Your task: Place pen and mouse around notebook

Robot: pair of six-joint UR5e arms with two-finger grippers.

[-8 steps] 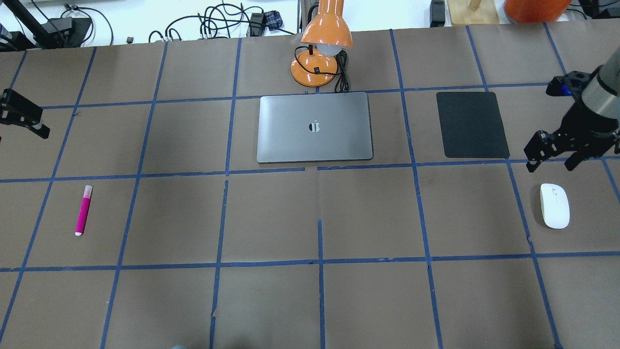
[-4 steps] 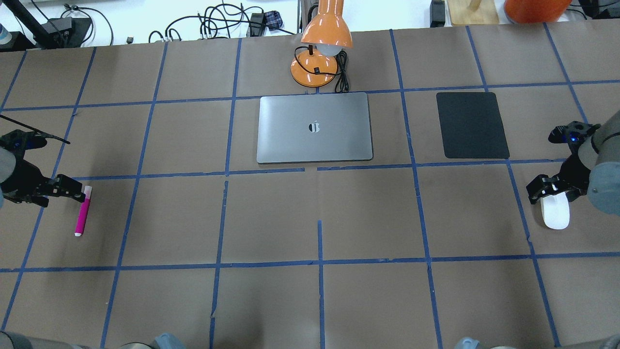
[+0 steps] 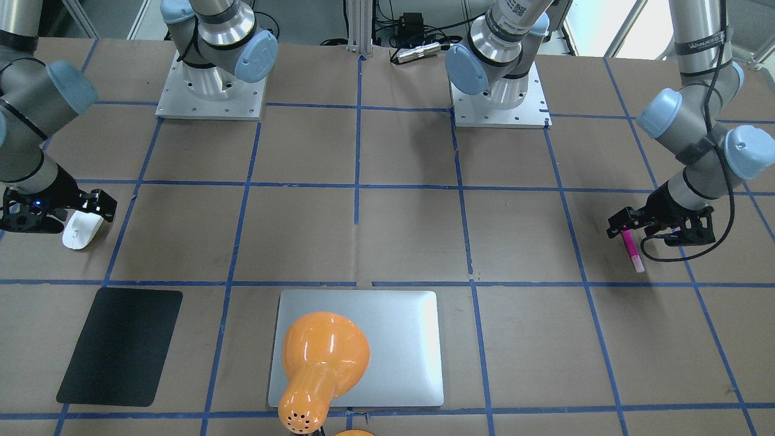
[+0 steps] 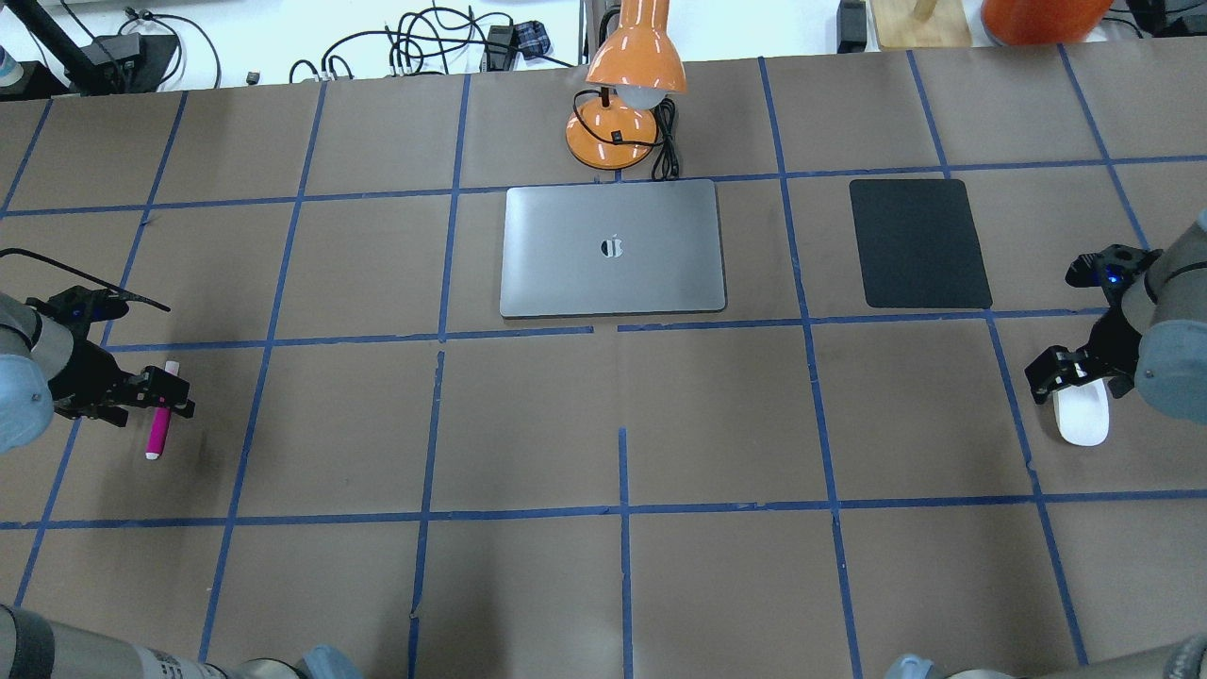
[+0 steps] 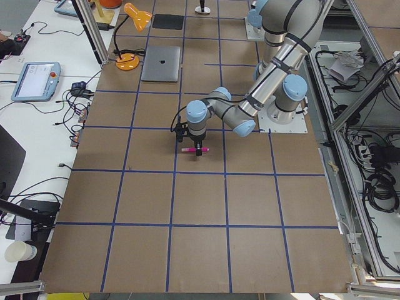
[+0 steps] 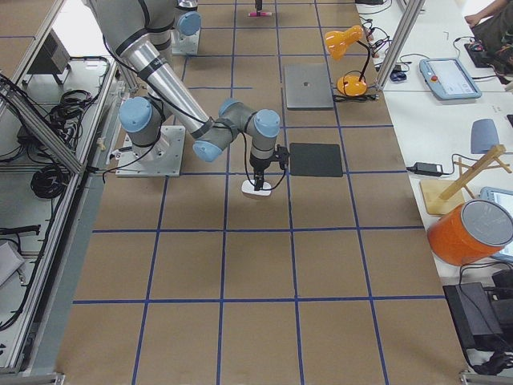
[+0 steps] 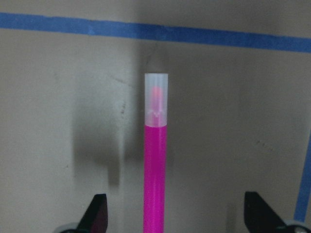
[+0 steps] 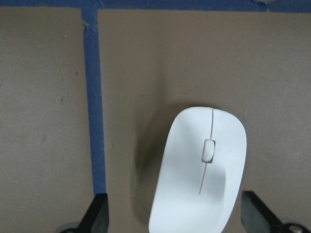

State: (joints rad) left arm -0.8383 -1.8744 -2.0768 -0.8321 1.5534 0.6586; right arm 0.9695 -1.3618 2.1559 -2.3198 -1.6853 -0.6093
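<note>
The silver-grey notebook (image 4: 613, 247) lies closed at the table's far middle. The magenta pen (image 4: 158, 429) lies far to the left, its pale end (image 7: 156, 99) pointing away. My left gripper (image 4: 158, 398) is open and low over the pen's upper half, with one finger on each side, as the left wrist view shows. The white mouse (image 4: 1082, 420) lies far to the right. My right gripper (image 4: 1080, 377) is open and straddles the far half of the mouse (image 8: 201, 174). Neither finger pair touches its object.
An orange desk lamp (image 4: 622, 104) stands just behind the notebook, its head hanging over the lid in the front-facing view. A black pad (image 4: 919, 242) lies right of the notebook. Cables run along the far table edge. Blue tape lines grid the brown table.
Both arms came down and toward the near side. The left gripper moved from beside the pen's pale end to straddling the pen. The right gripper settled lower over the mouse.
</note>
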